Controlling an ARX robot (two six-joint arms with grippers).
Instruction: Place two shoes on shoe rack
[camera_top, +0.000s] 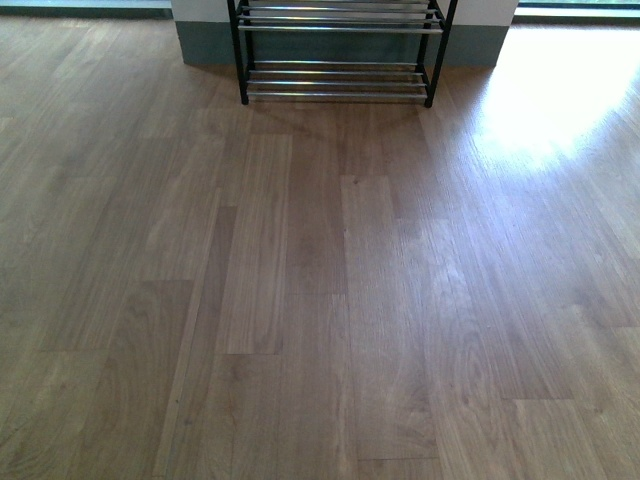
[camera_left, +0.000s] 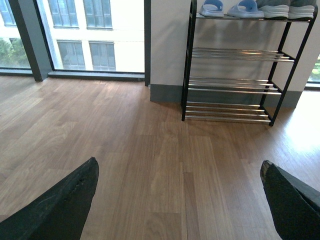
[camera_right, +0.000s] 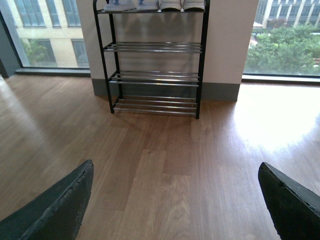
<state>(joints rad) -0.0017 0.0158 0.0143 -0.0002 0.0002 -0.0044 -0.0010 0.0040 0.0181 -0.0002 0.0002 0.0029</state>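
Nearest you in both wrist views are the dark fingers themselves: the left gripper (camera_left: 180, 200) shows one finger (camera_left: 60, 207) in the lower left corner of the frame and the other in the lower right, set wide apart with nothing but floor between them. The right gripper (camera_right: 175, 200) looks the same, its fingers (camera_right: 52, 210) spread wide and empty. Neither arm shows in the front view.

Beyond them is bare wooden floor (camera_top: 320, 300), with no shoe lying on it in any view. The shoe rack (camera_left: 235, 65) stands against the wall at the upper right of the left wrist frame and at the upper centre of the right wrist frame; in the front view you see only its lowest tiers at the top edge. On its top tier sit two pale blue slides (camera_left: 232, 8) and, just beside them toward the right of the frame, two grey sneakers (camera_left: 286, 9), all cut off by the frame's upper edge. The lower tiers hold nothing.

So I judge the placing done: the shoes are up on the rack and both grippers are free and well back from it. Your next move, as far as these views tell, calls only for keeping both arms clear of the rack and settling them in a rest pose. Both wrist cameras look level across the floor toward the rack, which suggests both arms are held low and pointed forward.
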